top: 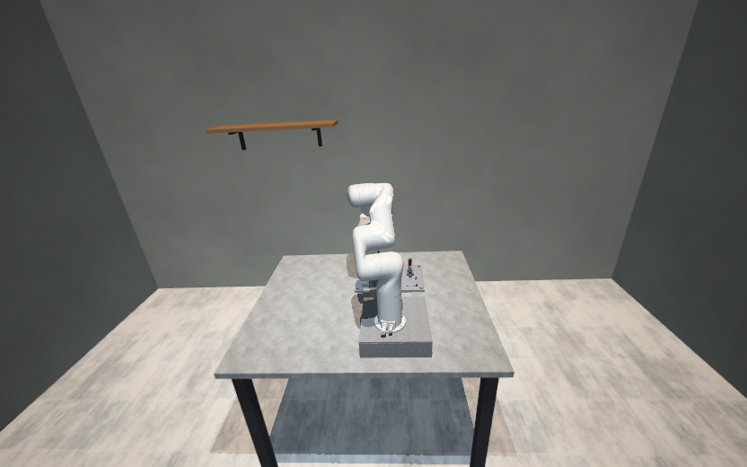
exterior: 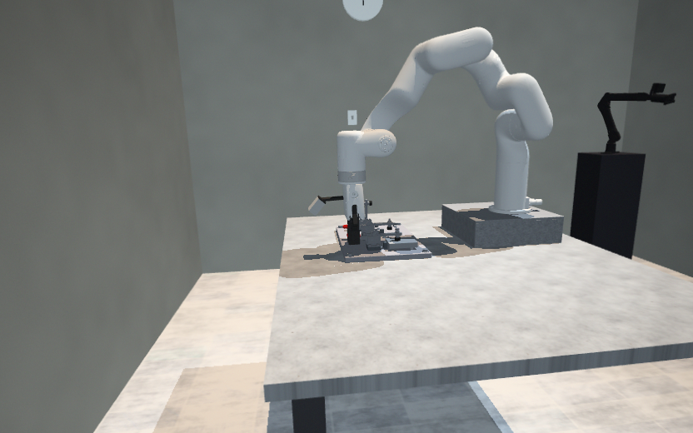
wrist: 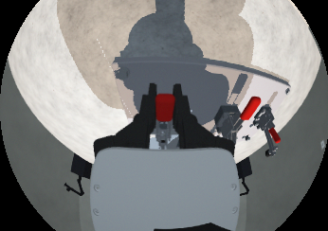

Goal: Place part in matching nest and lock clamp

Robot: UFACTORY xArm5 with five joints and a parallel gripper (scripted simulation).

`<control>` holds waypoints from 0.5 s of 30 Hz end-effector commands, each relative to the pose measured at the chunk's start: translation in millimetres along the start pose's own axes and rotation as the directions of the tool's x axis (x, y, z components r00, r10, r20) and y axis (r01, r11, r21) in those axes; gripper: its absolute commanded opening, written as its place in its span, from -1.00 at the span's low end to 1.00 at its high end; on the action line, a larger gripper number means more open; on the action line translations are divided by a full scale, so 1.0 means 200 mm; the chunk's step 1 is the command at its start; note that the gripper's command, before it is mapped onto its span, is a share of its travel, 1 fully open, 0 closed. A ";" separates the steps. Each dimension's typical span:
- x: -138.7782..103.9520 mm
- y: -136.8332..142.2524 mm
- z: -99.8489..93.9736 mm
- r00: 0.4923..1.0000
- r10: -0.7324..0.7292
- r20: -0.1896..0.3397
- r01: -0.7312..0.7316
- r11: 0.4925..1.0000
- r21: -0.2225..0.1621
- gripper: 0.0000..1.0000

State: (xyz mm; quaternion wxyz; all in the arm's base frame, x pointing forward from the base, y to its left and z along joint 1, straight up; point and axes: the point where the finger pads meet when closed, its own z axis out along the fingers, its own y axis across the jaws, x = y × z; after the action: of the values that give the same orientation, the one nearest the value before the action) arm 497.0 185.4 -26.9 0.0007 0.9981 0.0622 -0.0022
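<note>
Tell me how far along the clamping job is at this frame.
Done, apparently: a grey part lies on the fixture, though its seating is too small to judge. In hand: the gripper is shut on a red clamp handle, low over the fixture's far end. Left: getting that handle past dead centre onto its stop, then letting go. Whether the clamp is locked cannot be told.
</note>
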 end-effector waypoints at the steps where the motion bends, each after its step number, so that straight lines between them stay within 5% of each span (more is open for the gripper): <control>1: 0.00 0.00 -0.01 1.000 0.000 -0.002 0.000 1.000 0.001 -1.00; 15: 0.01 0.00 0.01 1.000 0.000 -0.002 0.000 1.000 0.001 -1.00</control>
State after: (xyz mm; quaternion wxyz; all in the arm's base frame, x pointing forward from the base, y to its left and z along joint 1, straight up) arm 497.4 185.4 -28.0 0.0008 0.9981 0.0622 -0.0023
